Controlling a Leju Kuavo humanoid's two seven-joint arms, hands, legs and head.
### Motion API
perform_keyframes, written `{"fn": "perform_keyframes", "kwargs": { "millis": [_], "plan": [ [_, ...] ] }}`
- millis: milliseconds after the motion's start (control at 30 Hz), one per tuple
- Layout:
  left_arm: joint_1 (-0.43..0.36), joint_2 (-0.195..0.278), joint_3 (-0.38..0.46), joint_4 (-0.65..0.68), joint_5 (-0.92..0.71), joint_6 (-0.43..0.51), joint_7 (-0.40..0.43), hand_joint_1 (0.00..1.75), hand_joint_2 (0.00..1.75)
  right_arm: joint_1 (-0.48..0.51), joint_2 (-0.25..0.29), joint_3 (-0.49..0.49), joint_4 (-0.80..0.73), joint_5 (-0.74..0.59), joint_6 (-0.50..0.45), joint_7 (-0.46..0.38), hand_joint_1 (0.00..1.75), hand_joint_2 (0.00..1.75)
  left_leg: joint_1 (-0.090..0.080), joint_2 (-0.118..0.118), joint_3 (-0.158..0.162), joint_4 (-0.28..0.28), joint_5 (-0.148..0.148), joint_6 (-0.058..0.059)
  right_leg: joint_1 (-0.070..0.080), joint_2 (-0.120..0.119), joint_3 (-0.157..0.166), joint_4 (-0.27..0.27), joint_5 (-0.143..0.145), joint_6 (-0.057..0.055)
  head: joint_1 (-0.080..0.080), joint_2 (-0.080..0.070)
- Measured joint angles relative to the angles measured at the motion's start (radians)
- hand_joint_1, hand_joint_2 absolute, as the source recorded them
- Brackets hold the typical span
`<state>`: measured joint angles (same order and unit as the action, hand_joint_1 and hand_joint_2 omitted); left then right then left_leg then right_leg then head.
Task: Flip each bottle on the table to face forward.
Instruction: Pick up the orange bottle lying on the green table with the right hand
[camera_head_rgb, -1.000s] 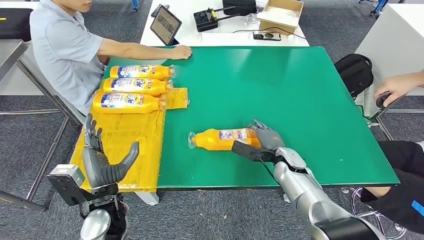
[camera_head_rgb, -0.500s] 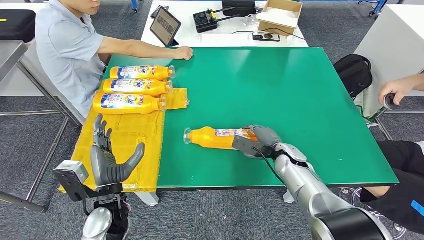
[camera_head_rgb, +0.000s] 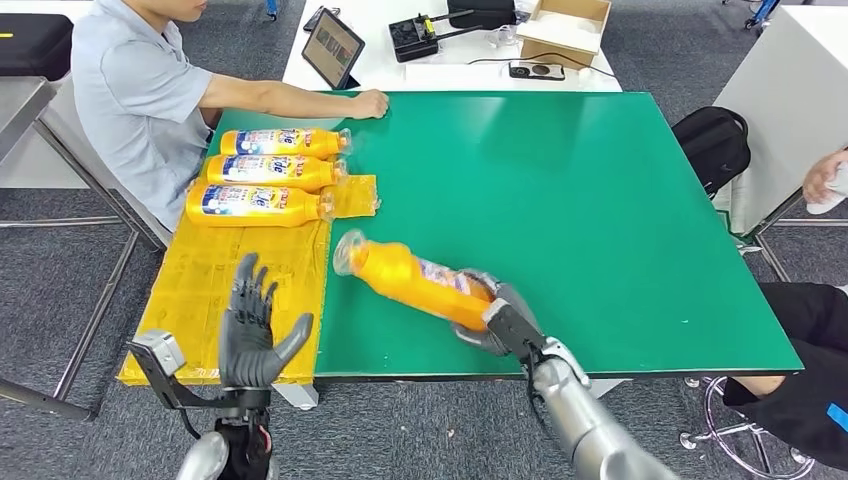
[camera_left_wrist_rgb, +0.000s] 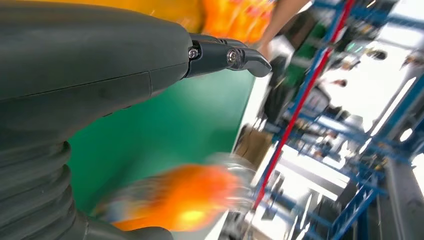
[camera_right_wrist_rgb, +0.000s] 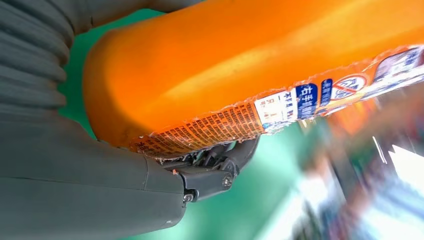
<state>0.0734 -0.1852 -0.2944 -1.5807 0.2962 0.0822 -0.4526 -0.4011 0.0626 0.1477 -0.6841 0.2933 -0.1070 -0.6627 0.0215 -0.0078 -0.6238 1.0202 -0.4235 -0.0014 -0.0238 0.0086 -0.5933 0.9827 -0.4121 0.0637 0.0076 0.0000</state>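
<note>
A: How do the hands sit?
B: The right hand (camera_head_rgb: 490, 325), low centre of the head view, has its fingers (camera_right_wrist_rgb: 215, 170) clamped on the base of an orange bottle (camera_head_rgb: 415, 282). The bottle slants up toward the upper left, cap end raised off the green counter (camera_head_rgb: 600, 200). The left hand (camera_head_rgb: 255, 335), lower left, is upright with fingers apart, holding nothing.
A: And the other bottles?
B: Three bottles (camera_head_rgb: 265, 172) lie side by side, labels up, on yellow sheeting (camera_head_rgb: 215, 290) at the upper left, beside a seated person (camera_head_rgb: 140, 100).
</note>
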Motion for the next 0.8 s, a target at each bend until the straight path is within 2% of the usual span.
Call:
{"fn": "perform_keyframes", "kwargs": {
  "millis": [67, 133, 200, 300, 433, 633, 800],
  "plan": [
    [0.013, 0.0, -0.021, 0.006, 0.02, -0.02, 0.001, 0.0, 1.75, 0.067, 0.015, 0.005, -0.144, -0.065, -0.097, -0.002, 1.74, 1.75, 0.0, -0.001, -0.002, 0.0, 0.0, 0.0, 0.0, -0.001, -0.002, 0.0, 0.0, 0.0, 0.0, 0.0],
    [0.02, 0.001, -0.043, 0.009, 0.02, -0.031, -0.004, 0.0, 1.75, 0.111, 0.023, 0.015, -0.256, -0.1, -0.143, -0.002, 1.67, 1.75, 0.0, -0.001, -0.003, 0.0, 0.0, 0.0, 0.0, -0.001, -0.002, 0.0, 0.0, 0.0, 0.0, 0.0],
    [0.022, 0.005, -0.065, 0.011, 0.006, -0.04, -0.014, 0.0, 1.75, 0.141, 0.03, 0.027, -0.342, -0.121, -0.164, -0.002, 1.61, 1.75, 0.0, -0.001, -0.003, 0.0, 0.0, 0.0, 0.0, -0.001, -0.003, 0.0, 0.0, 0.0, 0.0, 0.0],
    [0.022, 0.011, -0.1, 0.011, -0.056, -0.046, -0.04, 0.0, 1.75, 0.165, 0.041, 0.051, -0.425, -0.134, -0.168, -0.002, 1.63, 1.75, 0.0, -0.001, -0.003, 0.0, 0.0, 0.0, 0.0, -0.001, -0.003, 0.0, 0.0, 0.0, 0.0, 0.0],
    [0.023, 0.022, -0.151, 0.01, -0.168, -0.047, -0.086, 0.0, 1.75, 0.171, 0.05, 0.093, -0.456, -0.133, -0.145, -0.002, 1.66, 1.75, 0.0, -0.001, -0.003, 0.0, 0.0, 0.0, 0.0, -0.001, -0.003, 0.0, 0.0, 0.0, 0.0, 0.0],
    [0.023, 0.036, -0.192, 0.007, -0.245, -0.05, -0.115, 0.0, 1.75, 0.174, 0.058, 0.143, -0.457, -0.098, -0.11, -0.002, 1.75, 1.75, 0.0, -0.001, -0.003, 0.0, 0.0, 0.0, 0.0, -0.001, -0.003, 0.0, 0.0, 0.0, 0.0, 0.0],
    [0.012, 0.038, -0.205, 0.005, -0.29, -0.049, -0.12, 0.0, 1.75, 0.174, 0.06, 0.282, -0.452, -0.03, -0.113, -0.002, 1.75, 1.75, 0.0, -0.001, -0.003, 0.0, 0.0, 0.0, 0.0, -0.001, -0.004, 0.0, 0.0, 0.0, 0.0, 0.0]
  ]
}}
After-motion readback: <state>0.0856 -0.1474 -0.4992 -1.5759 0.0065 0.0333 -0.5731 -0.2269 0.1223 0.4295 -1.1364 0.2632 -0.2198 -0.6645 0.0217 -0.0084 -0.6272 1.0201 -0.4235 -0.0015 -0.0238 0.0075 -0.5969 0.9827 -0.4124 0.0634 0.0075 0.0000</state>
